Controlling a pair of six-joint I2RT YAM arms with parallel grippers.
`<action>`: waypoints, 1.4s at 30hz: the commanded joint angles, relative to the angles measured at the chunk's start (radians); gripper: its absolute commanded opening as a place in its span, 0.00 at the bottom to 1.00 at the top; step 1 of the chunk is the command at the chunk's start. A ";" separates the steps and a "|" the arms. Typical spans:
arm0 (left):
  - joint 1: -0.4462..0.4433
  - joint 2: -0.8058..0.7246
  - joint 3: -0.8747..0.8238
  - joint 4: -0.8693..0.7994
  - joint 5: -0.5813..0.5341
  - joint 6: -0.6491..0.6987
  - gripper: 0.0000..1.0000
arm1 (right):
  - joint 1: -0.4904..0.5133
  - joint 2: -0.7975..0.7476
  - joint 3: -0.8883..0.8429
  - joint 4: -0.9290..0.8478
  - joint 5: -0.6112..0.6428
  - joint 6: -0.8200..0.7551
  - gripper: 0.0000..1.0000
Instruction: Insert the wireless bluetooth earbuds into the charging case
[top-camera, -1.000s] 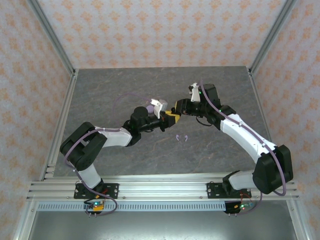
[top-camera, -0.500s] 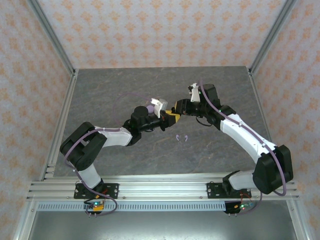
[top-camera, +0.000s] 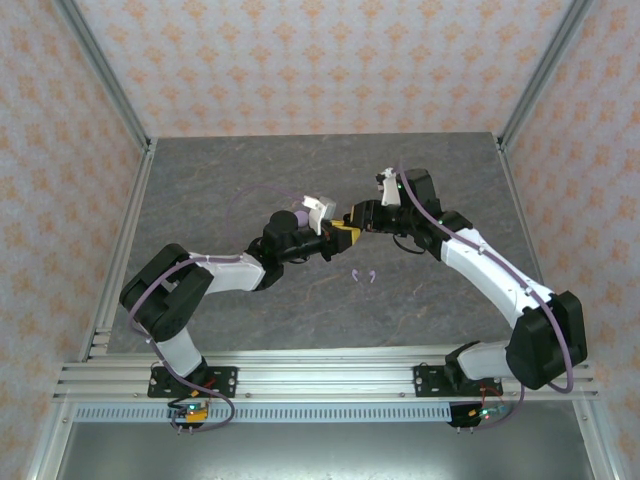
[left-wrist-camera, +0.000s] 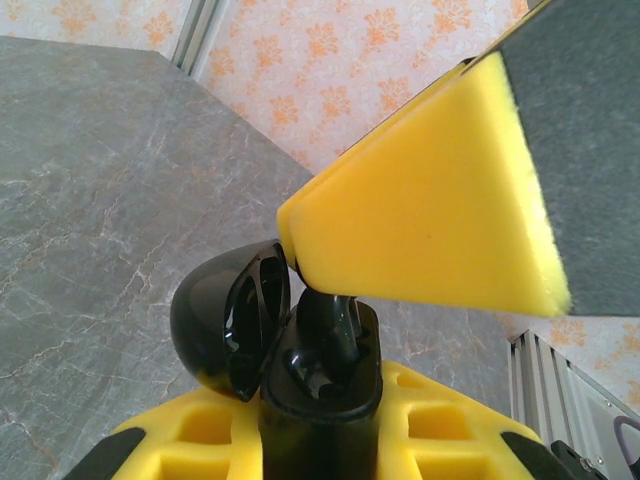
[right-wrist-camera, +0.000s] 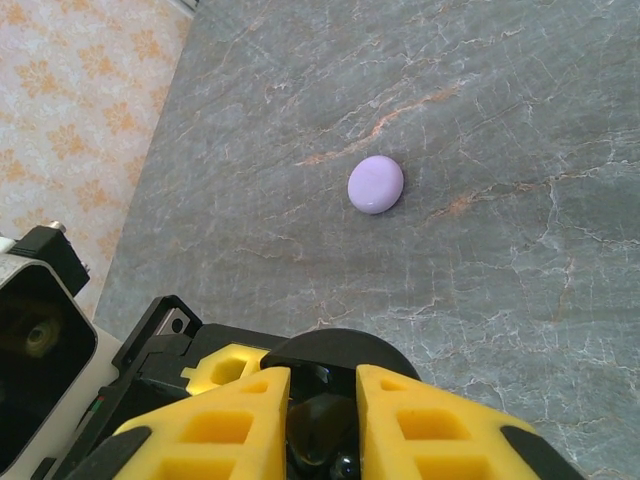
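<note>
My left gripper is shut on a black charging case, held upright above the table with its lid swung open to the left. A black earbud stands in the case's mouth, stem down. My right gripper comes from the right and has this earbud between its yellow fingers, pads against its sides. A pale lavender pair of earbuds lies on the table in front of the grippers.
A closed lavender round case lies on the grey marbled table behind the left wrist. Metal frame posts and patterned walls close in the table's left, back and right sides.
Both arms stay almost still at the meeting point. The right gripper's fingers have eased apart very slightly around the black earbud.
</note>
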 joint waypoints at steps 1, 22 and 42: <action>-0.006 -0.035 0.033 0.015 -0.012 -0.002 0.19 | 0.015 -0.030 0.017 -0.034 -0.006 -0.029 0.27; -0.033 -0.084 0.004 -0.042 -0.004 0.144 0.20 | 0.052 -0.040 0.098 -0.175 -0.022 -0.111 0.44; -0.044 -0.119 0.005 -0.105 -0.007 0.185 0.19 | 0.070 -0.028 0.147 -0.270 0.046 -0.159 0.45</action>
